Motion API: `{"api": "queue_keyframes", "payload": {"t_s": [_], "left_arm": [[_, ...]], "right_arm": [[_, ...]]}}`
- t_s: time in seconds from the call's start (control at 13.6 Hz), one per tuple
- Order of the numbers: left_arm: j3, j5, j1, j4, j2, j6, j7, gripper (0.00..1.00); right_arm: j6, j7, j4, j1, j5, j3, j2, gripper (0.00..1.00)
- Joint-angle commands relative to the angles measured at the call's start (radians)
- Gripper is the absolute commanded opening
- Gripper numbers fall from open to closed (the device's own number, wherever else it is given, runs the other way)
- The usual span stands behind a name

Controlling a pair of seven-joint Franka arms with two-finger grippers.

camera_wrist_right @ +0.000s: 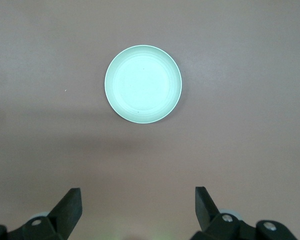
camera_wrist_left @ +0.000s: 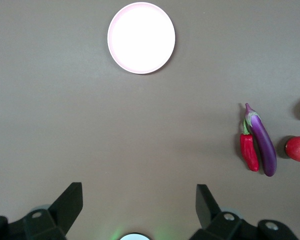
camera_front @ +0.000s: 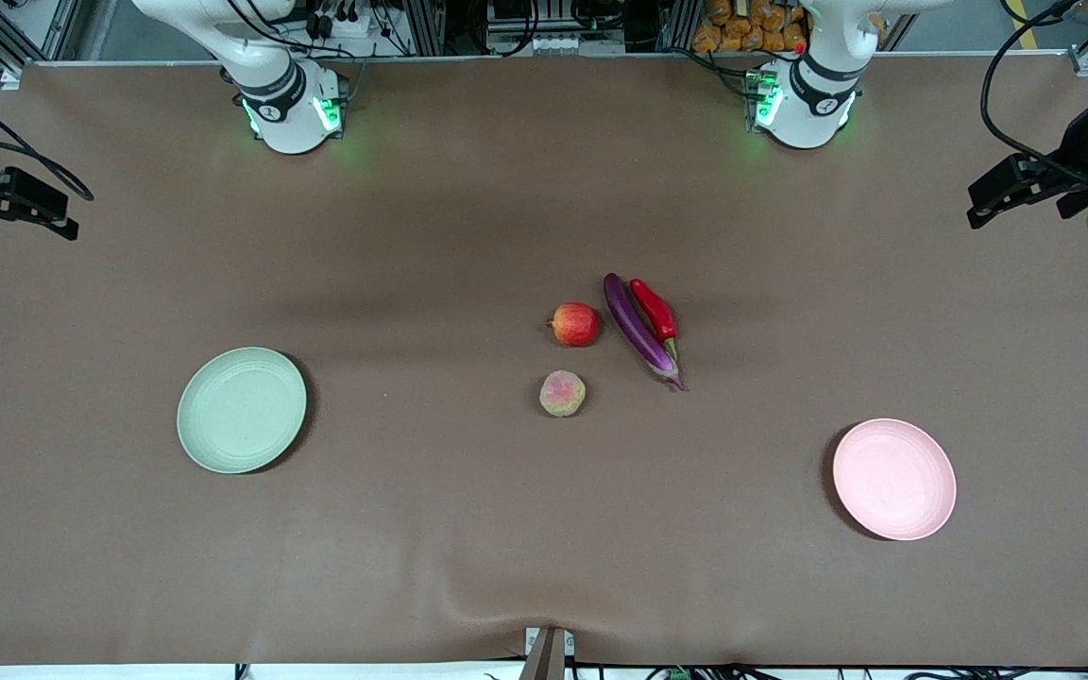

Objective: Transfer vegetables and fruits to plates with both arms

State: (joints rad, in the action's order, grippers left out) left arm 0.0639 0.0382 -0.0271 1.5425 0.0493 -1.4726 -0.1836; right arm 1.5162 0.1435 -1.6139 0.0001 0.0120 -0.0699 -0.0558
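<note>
The purple eggplant [camera_front: 638, 331] and the red chili [camera_front: 654, 309] lie side by side at mid-table, touching. The red-yellow apple [camera_front: 575, 324] sits beside the eggplant, and the peach [camera_front: 562, 393] is nearer the front camera. The green plate [camera_front: 241, 409] lies toward the right arm's end and the pink plate [camera_front: 893, 479] toward the left arm's end; both are empty. My left gripper [camera_wrist_left: 139, 192] is open and empty, high over the table near its base, with the pink plate [camera_wrist_left: 141, 37] and the eggplant [camera_wrist_left: 262, 142] in view. My right gripper [camera_wrist_right: 138, 195] is open and empty, high over the table, with the green plate [camera_wrist_right: 143, 84] in view.
Both green-lit arm bases [camera_front: 291, 111] [camera_front: 801, 104] stand along the table edge farthest from the front camera. My dark grippers hang over the two ends of the table. A brown cloth [camera_front: 468, 529] covers the table.
</note>
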Motion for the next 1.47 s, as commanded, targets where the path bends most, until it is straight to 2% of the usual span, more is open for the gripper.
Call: {"api": "queue_keyframes", "payload": {"t_s": [0.0, 0.29, 0.66, 1.39], "left_arm": [[-0.004, -0.005, -0.004, -0.008, 0.012, 0.032, 0.021, 1.00], [-0.006, -0.001, 0.001, -0.041, -0.009, 0.032, 0.019, 1.00], [-0.003, -0.015, 0.003, -0.035, -0.008, 0.071, 0.022, 1.00], [-0.001, -0.021, -0.005, -0.036, -0.011, 0.068, 0.013, 1.00]], "right_arm": [[0.001, -0.002, -0.011, -0.006, -0.009, 0.007, -0.021, 1.00], [0.001, -0.002, -0.011, -0.008, -0.007, 0.007, -0.021, 1.00], [0.001, -0.002, -0.011, -0.006, -0.007, 0.007, -0.021, 1.00], [-0.005, -0.004, -0.012, -0.008, -0.006, 0.007, -0.021, 1.00]]}}
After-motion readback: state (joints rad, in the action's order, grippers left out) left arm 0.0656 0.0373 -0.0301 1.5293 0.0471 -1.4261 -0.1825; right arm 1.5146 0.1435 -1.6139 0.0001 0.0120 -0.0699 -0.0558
